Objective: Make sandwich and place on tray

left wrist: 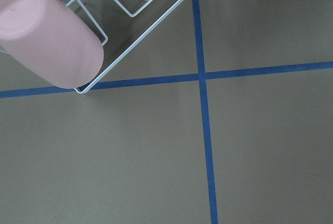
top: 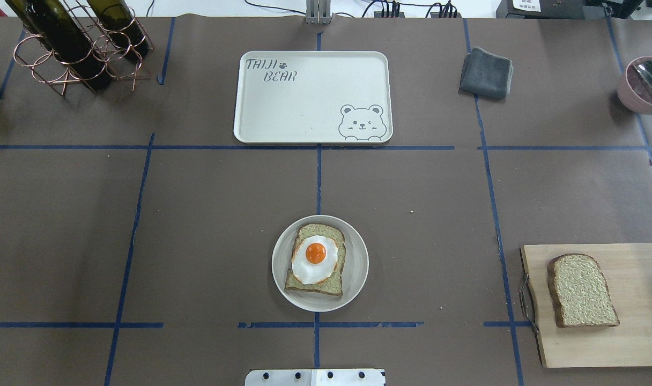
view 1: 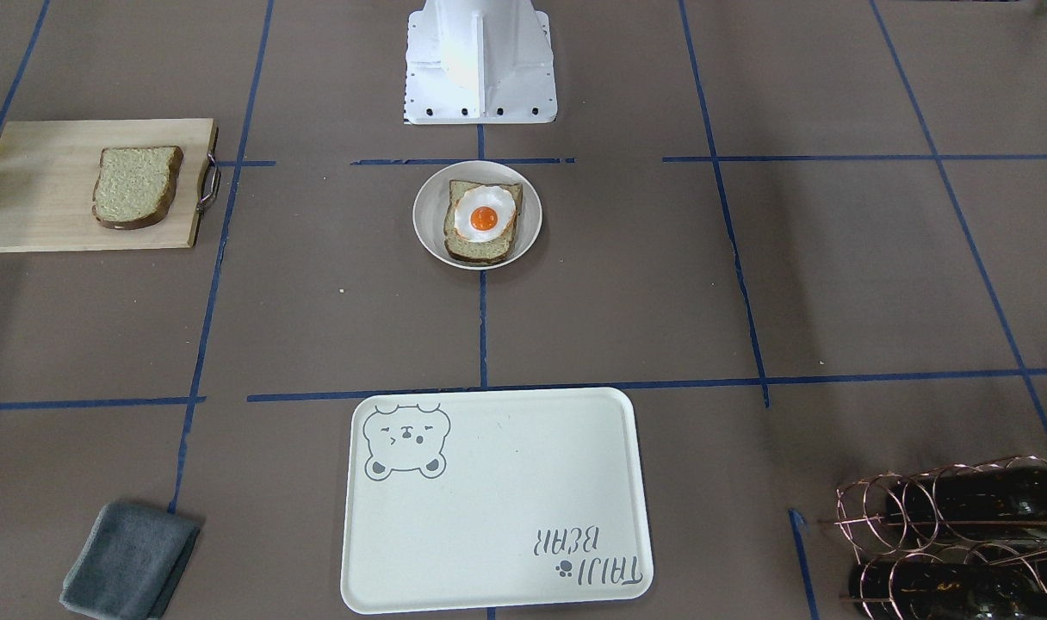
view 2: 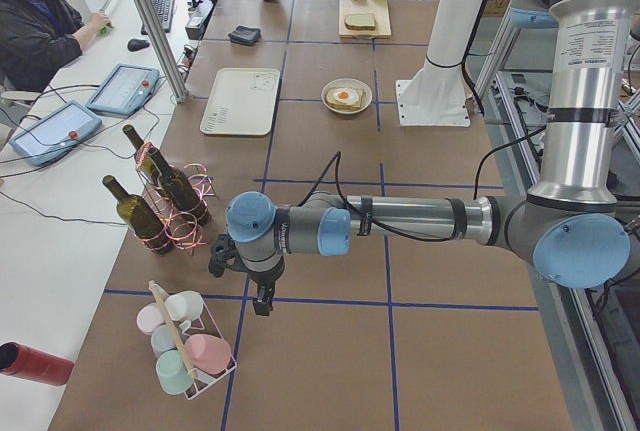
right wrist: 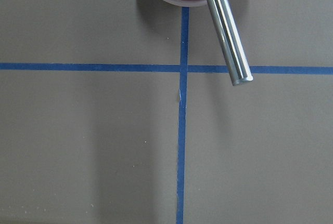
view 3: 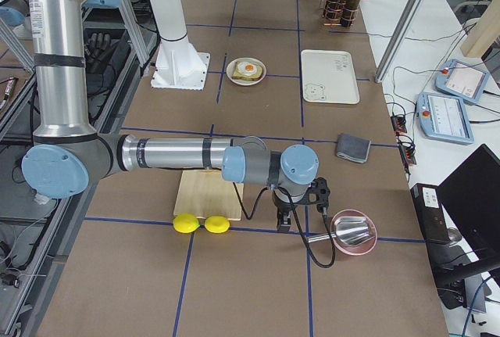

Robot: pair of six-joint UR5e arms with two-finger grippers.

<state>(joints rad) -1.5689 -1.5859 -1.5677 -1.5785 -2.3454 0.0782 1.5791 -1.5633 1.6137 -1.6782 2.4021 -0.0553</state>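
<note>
- The sandwich is only half built. A bread slice topped with the fried egg lies in a white bowl. The bowl is well apart from the tray, on the tray's robot-facing side and in line with its middle.
- The second slice lies flat on a wooden cutting board, farther from the tray than the bowl is and off toward the robot's right.
- The tray carries nothing.
- The left gripper hangs far from the tray on the robot's left, by a cup rack.
- The right gripper hangs far from the tray on the robot's right, beside a pink bowl.
- Only the side views show the grippers, and both stand wide open. All the bread and the egg lie on the table, so neither gripper has hold of them.
- By my reading, the step in hand is closing the sandwich.
- The next move probably falls to the right arm, which is on the board's side. It would need to take the second slice by its edges and set it squarely over the egg.
- Only after that would the stack go to the tray.
</note>
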